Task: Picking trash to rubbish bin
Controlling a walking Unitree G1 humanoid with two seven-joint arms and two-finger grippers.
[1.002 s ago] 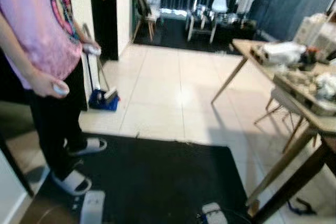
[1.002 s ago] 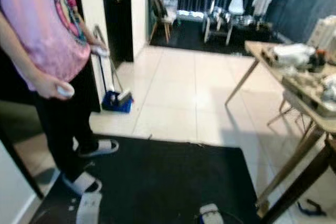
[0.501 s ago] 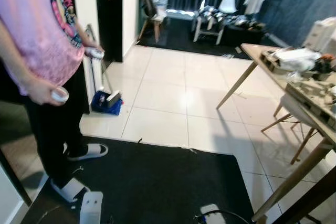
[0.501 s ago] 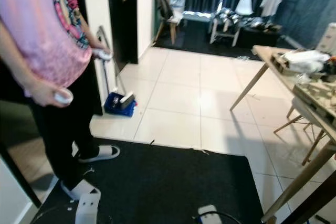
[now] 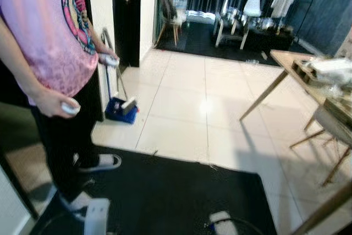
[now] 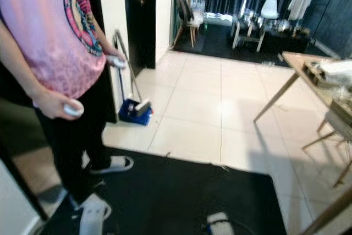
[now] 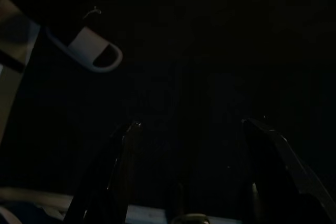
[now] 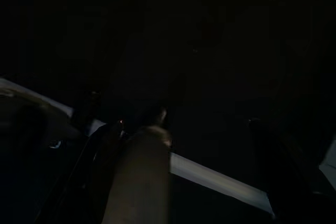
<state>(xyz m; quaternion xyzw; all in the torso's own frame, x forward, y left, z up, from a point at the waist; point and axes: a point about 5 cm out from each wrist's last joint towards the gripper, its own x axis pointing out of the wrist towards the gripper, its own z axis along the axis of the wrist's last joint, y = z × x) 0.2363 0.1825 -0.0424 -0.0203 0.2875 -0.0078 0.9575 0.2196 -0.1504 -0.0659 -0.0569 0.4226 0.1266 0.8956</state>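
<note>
My left gripper (image 7: 191, 127) hangs low over a black floor mat (image 5: 176, 191), open, with nothing between its fingers. Beside it lie a person's white slippers (image 7: 92, 51). The right wrist view is very dark; my right gripper (image 8: 181, 124) looks open and empty above the same mat. The white ends of both arms show at the bottom of the eye views, left arm (image 5: 96, 218) and right arm (image 5: 220, 219). Small pale scraps (image 5: 154, 151) lie along the mat's far edge. A blue dustpan (image 5: 121, 109) with a long-handled brush stands on the tiles by the doorway.
A person in a pink shirt (image 5: 49, 42) stands close on my left, holding white controllers (image 5: 70, 108). A wooden table (image 5: 324, 81) with clutter fills the right side. Pale tiled floor (image 5: 192, 97) stretches ahead to a dark room with chairs (image 5: 236, 23).
The camera has swung left: the table has slid toward the right edge and the person looms larger. Both arms hang as before.
</note>
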